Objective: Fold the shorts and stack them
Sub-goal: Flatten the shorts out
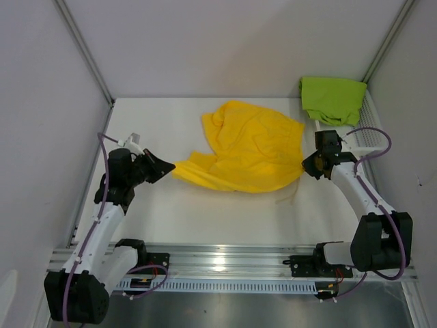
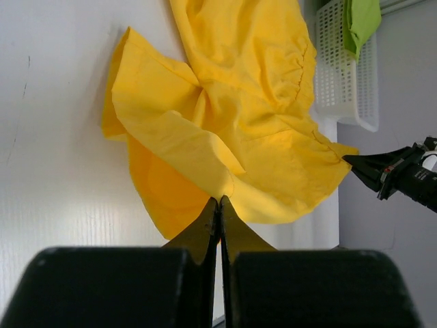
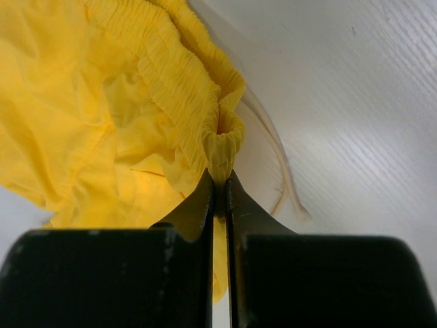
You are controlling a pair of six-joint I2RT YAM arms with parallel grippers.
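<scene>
The bright yellow shorts (image 1: 249, 147) lie crumpled and stretched across the middle of the white table. My left gripper (image 1: 169, 167) is shut on their left hem corner (image 2: 220, 195). At the opposite side my right gripper (image 1: 307, 164) is shut on the gathered elastic waistband (image 3: 222, 147). A white drawstring (image 3: 276, 154) trails on the table beside that grip. The lime green shorts (image 1: 332, 99) lie folded on the white basket at the back right, also seen as lime green shorts (image 2: 362, 20) in the left wrist view.
The white mesh basket (image 1: 365, 133) stands against the right wall at the back, right behind my right arm. Grey walls close the table on the left, back and right. A metal rail (image 1: 225, 263) runs along the near edge.
</scene>
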